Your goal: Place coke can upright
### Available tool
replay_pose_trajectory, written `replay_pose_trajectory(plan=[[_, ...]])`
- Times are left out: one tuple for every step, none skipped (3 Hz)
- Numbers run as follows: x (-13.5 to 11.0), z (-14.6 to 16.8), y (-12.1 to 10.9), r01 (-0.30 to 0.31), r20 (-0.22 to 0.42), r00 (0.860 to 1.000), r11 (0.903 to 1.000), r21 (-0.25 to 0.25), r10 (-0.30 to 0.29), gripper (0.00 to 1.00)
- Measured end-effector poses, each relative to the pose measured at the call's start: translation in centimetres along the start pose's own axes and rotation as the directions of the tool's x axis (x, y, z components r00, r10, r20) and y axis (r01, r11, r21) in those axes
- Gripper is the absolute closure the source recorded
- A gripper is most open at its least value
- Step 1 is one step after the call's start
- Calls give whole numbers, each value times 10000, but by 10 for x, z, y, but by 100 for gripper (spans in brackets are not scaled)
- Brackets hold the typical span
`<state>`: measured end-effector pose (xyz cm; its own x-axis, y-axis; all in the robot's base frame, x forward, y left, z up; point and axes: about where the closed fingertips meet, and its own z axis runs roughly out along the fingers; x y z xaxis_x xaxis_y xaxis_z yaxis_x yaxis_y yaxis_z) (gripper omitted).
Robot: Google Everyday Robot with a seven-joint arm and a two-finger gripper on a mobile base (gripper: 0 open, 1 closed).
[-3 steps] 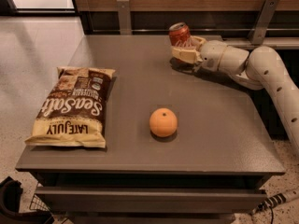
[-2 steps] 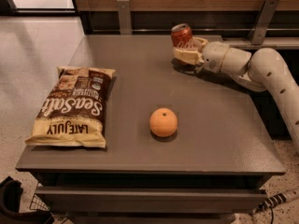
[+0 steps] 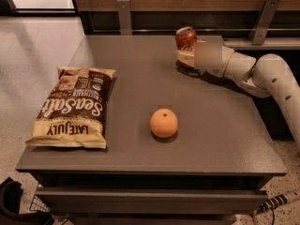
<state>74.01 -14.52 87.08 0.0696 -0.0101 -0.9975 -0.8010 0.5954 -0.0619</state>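
Pincer (image 3: 186, 56) is at the far right of the grey rectangular bench (image 3: 211, 144), close to the back edge. It is clamped on the small red aluminium coke can (image 3: 186, 37).

Can: silver top is visible, facing up and tipped slightly toward the back-left, so close to upright but not square. A cream-coloured finger (image 3: 185, 58) crosses the lower body, so the base is hidden. Can't tell whether the bottom touches the bench surface.

White jointed robot arm (image 3: 274, 78) comes in from the right edge, low over the bench — wrist is level with the can.

Other items:
- Round orange fruit (image 3: 164, 123): middle of the bench, toward the front, well apart from the can and the pincer.
- Brown-and-cream snack bag with white script lettering (image 3: 72, 108): lying flat on the left side, print upside down from this view, bottom edge near the front-left corner.

Behind the bench is a dark wood panel with two metal brackets (image 3: 124, 14). Pale speckled floor (image 3: 33, 55) to the left.
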Motion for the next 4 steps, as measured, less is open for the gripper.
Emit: replay_pose_trajectory(plan=[[3, -6, -1, -52, 50, 10000, 9999, 95, 52, 100], [7, -16, -1, -111, 100, 9999, 9996, 267, 109, 100], [9, -25, 0, -122, 132, 9998, 9990, 437, 116, 100], [10, -31, 0, -117, 125, 9999, 9983, 574, 110, 100]])
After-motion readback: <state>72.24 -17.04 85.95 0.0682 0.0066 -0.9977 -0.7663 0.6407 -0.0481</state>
